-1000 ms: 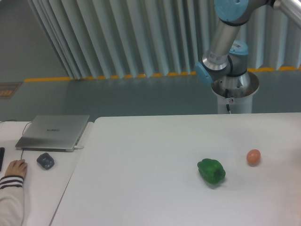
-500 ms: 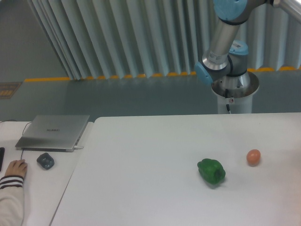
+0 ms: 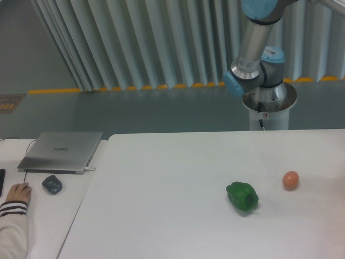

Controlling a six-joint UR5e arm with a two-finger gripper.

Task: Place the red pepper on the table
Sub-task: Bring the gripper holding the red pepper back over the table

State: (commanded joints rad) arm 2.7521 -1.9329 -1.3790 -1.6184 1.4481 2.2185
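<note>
One arm [image 3: 252, 48] of the robot shows only in part: its grey links and pale blue joints rise from a round pedestal [image 3: 268, 108] behind the far edge of the counter [image 3: 161, 205] and run out of the picture at the top. The tool lies outside the frame, so I cannot tell whether it is spread, pressed together or pinching anything. The red pepper is nowhere in view either, and its place cannot be told.

On the white counter, toward the right, a green bell pepper [image 3: 242, 197] lies on its side. Near it, further right and a little farther back, sits a small orange-brown egg-like ball [image 3: 290, 180]; the two are apart, not touching.

Just beside the counter's left edge stands a smaller white desk [image 3: 32, 216]. A closed grey laptop [image 3: 61, 151] rests at its back, a dark mouse [image 3: 52, 184] lies in front of the laptop, and a person's hand [image 3: 18, 192] in a striped cuff rests on the desk near the mouse, at the picture's left edge. Behind everything hang pale pleated curtains [image 3: 135, 43] above a grey floor with a yellow line [image 3: 108, 88].
</note>
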